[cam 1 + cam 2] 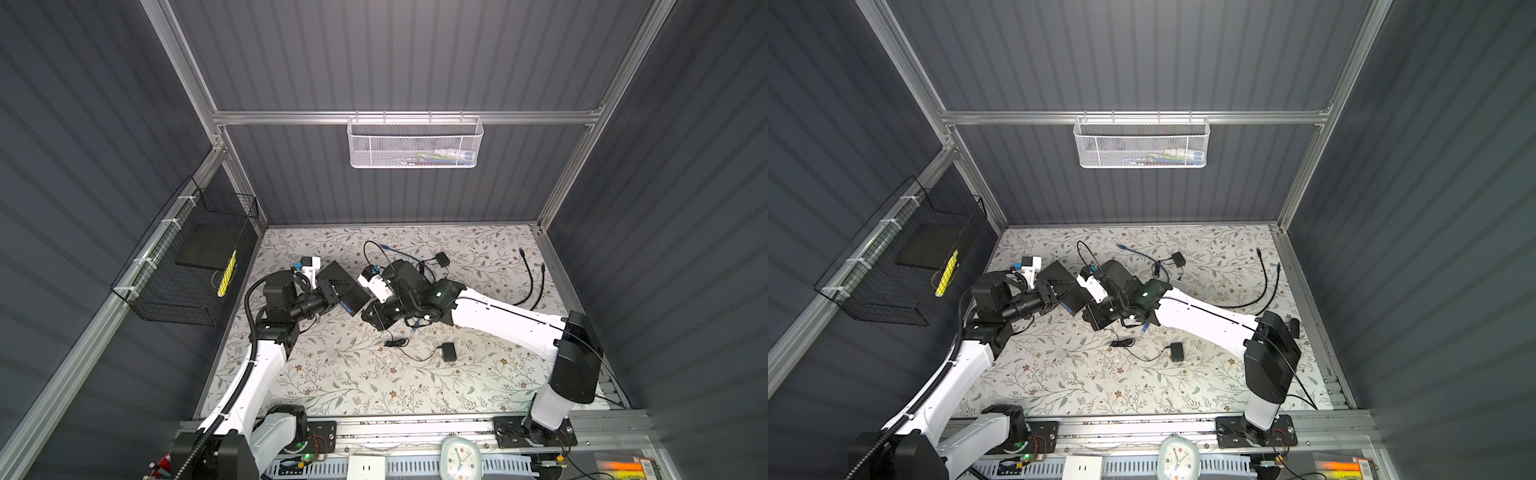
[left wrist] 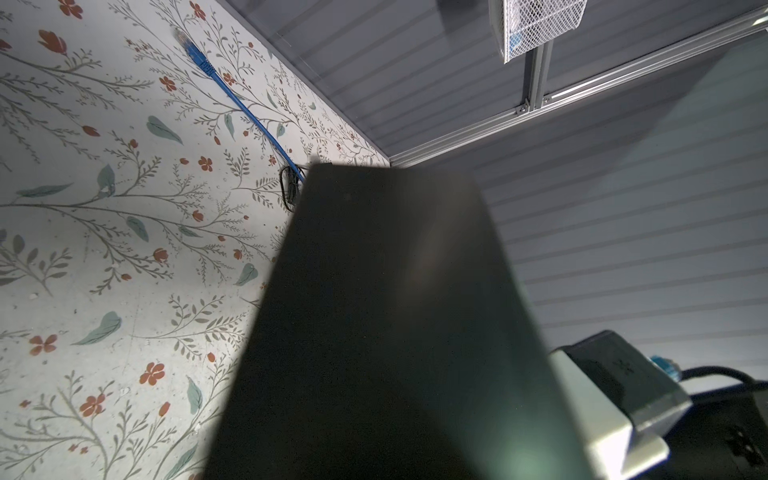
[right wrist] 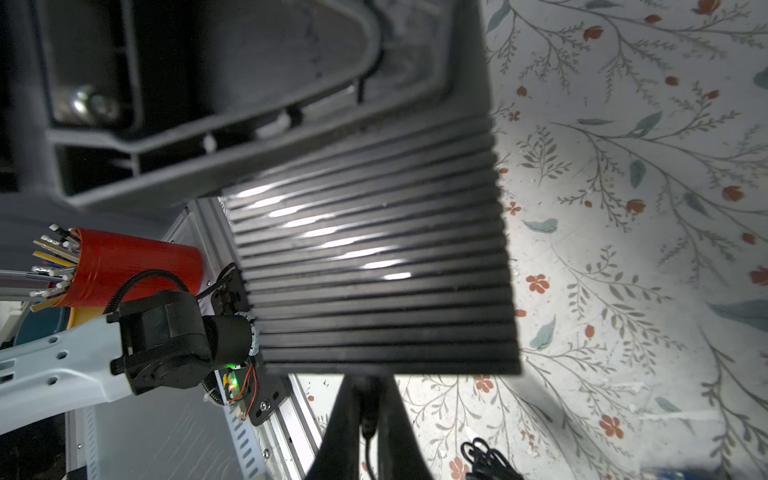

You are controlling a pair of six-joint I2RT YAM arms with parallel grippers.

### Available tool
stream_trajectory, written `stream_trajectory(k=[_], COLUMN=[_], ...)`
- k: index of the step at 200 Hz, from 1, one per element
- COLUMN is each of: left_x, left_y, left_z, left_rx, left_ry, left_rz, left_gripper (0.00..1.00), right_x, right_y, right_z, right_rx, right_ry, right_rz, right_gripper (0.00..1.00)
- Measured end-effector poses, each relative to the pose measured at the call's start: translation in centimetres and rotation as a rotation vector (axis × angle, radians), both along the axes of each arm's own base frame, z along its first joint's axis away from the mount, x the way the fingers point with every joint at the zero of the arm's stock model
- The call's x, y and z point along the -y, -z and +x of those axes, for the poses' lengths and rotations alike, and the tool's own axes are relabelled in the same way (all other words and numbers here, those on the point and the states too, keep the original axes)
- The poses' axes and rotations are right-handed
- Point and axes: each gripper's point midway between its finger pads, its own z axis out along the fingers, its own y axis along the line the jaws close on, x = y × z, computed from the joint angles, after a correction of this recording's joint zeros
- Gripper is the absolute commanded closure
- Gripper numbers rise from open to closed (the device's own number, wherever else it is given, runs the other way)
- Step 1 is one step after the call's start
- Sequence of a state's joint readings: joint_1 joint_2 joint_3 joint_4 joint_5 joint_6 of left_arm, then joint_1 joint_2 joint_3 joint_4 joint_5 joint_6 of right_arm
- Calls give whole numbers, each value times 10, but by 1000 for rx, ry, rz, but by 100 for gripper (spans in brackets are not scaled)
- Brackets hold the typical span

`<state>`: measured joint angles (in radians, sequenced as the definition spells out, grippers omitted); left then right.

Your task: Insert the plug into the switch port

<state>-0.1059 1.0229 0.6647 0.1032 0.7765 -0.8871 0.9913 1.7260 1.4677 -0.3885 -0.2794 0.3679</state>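
Aloft, switch in left fingers

The black ribbed box-shaped switch hides its ports — the small black plug just beside it is blurred and partly hidden.

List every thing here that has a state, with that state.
switch, raised, tilted, gripped by shut left pincer
plug, in the shut right pincer, at the switch's edge; seating unclear
blue cable, lying loose, visible end unplugged
power adapter, lying loose, unplugged
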Motion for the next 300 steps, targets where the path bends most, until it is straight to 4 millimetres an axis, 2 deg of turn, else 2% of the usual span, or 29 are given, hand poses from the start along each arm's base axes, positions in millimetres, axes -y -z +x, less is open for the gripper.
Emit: stream_trajectory(k=[78, 170, 260, 300], left_x=[-1, 1, -5, -10], left_y=[0, -2, -9, -9], left_z=[-4, -11, -8, 1], left_rx=[6, 24, 91, 56], left_ry=[20, 56, 9, -57], left_rz=[36, 76, 91, 82], left_gripper=[100, 100, 100, 100], right_x=[-2, -4, -7, -8], right_y=[0, -3, -9, -9], right_z=[1, -2, 5, 14], right_rx=[117, 131, 174, 213], right_ry=[-42, -70, -49, -18], right_rz=[-27, -20, -41, -27], right_gripper=[100, 100, 100, 81])
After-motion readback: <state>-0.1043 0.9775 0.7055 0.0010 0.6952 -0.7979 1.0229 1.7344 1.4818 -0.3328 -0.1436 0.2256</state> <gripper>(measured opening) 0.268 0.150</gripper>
